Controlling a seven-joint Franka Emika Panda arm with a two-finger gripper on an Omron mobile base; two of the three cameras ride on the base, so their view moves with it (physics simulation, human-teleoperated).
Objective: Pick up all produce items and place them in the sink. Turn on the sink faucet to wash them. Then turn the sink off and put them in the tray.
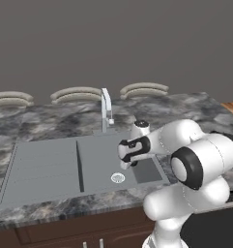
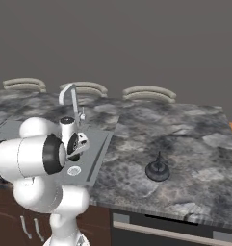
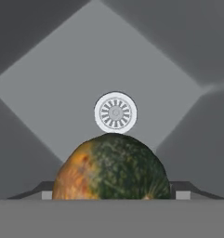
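Between hand (image 3: 112, 197) tips, apparently gripped, produce (image 3: 111, 168)

Basin of the sink (image 1: 96, 160) lies bare around the round white drain (image 1: 118, 178); in hand view the drain (image 3: 115, 112) sits at 12 o'clock from the green-orange produce item (image 3: 112, 168), grey floor free on every side of it. Basin walls slope up at 10 and 2 o'clock in that view. Faucet (image 1: 106, 109) stands upright at the basin's back rim, at 12 o'clock from the drain, blocking passage there. Ribbed drainboard (image 1: 40, 167) at 9 o'clock is flat and bare. On the counter (image 2: 185, 139) at 3 o'clock, black kettle (image 2: 158, 170) stands well apart from the sink.
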